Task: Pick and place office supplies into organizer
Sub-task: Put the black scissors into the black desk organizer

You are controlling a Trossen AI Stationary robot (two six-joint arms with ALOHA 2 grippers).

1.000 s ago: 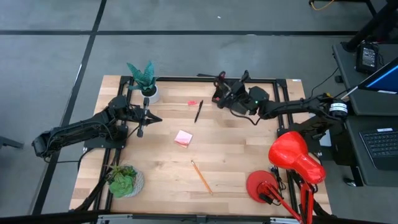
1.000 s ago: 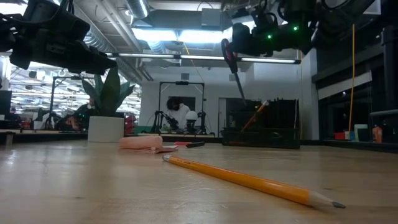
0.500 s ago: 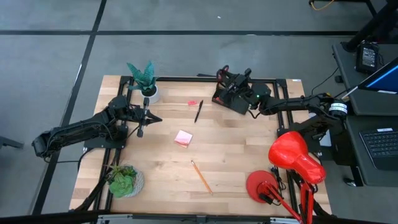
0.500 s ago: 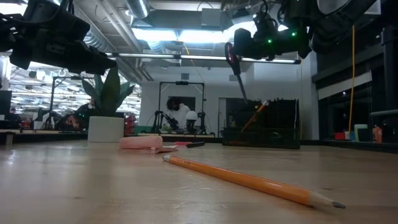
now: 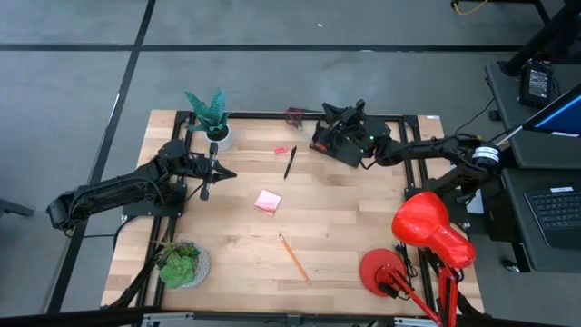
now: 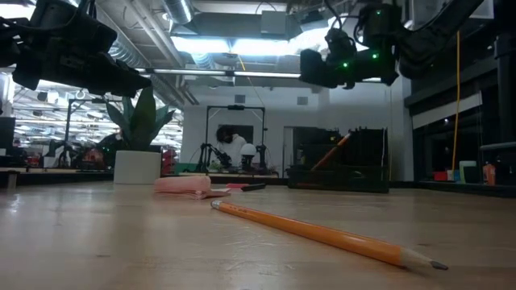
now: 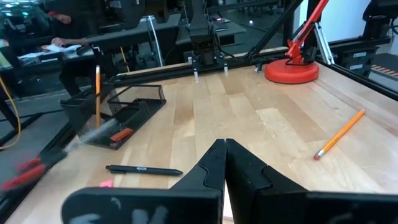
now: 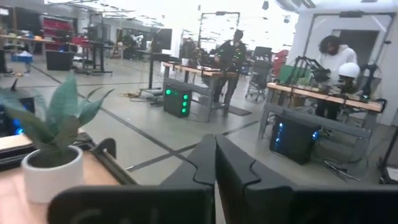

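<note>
Left gripper (image 7: 225,149): clenched tip to tip and holding nothing, above the table well left of the organizer (image 5: 338,148), near the white plant pot (image 5: 221,137).
Sticky pad (image 5: 267,202): flat on the wood, left of the organizer and nearer the front edge.
Eraser (image 5: 280,150): small pink piece just left of the pen (image 5: 290,163), which lies between it and the organizer.
Pencil (image 5: 294,258): loose on the table, well in front of the organizer.
Scissors (image 5: 295,114): a dark red shape at the table's far edge, just left of the organizer, touching neither gripper.
Right gripper (image 8: 215,149): fingers pressed together and empty, over the organizer's far side.
Lamp (image 5: 427,227): red, at the front right corner, well apart from the organizer.
Left wrist view only: a second pencil (image 7: 97,87) stands upright in the organizer, a red piece (image 7: 121,134) lies in its low tray, and the scissors show as a red smear.
Low view only: the upright pencil leans inside the organizer, and the right arm hangs well above it.
</note>
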